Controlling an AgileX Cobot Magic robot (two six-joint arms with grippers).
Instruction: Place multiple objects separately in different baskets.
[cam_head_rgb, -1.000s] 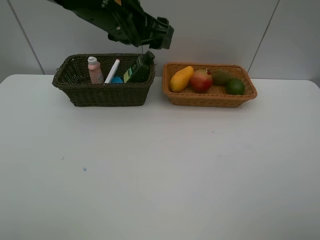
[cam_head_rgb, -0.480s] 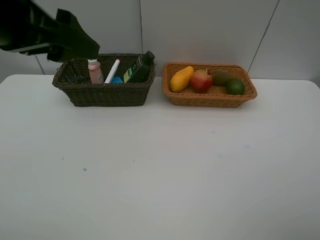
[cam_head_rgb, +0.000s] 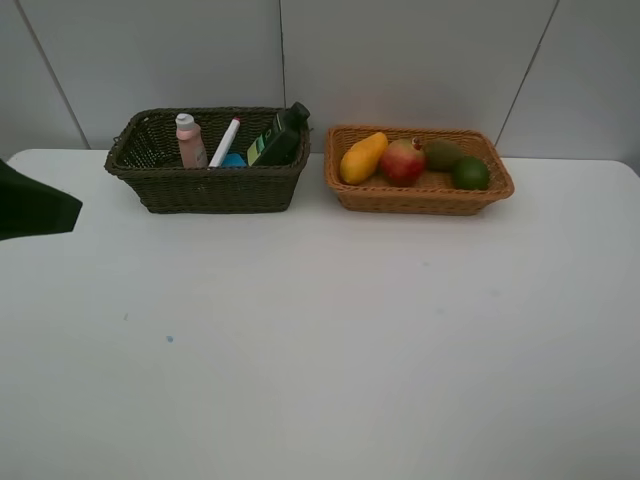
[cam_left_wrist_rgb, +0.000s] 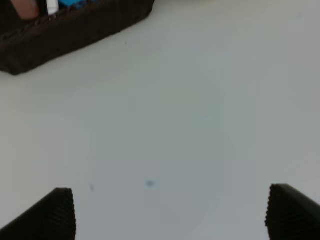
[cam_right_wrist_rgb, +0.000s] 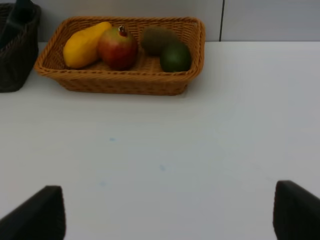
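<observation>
Dark basket (cam_head_rgb: 205, 180) holds bottles, marker, eraser; tan basket (cam_head_rgb: 418, 192) holds four fruits; both grippers spread wide, empty.

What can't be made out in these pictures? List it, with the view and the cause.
- blue eraser block: mostly hidden in the exterior high view by the dark basket wall and the white-pink marker.
- left gripper: only its fingertips show in the left wrist view, cut off by the frame edge.
- kiwi: partly covered by the lime in the right wrist view.

Blue eraser block (cam_head_rgb: 233, 159) mostly hidden by dark basket (cam_head_rgb: 205, 185) wall; left arm (cam_head_rgb: 35, 205) cut off.
</observation>
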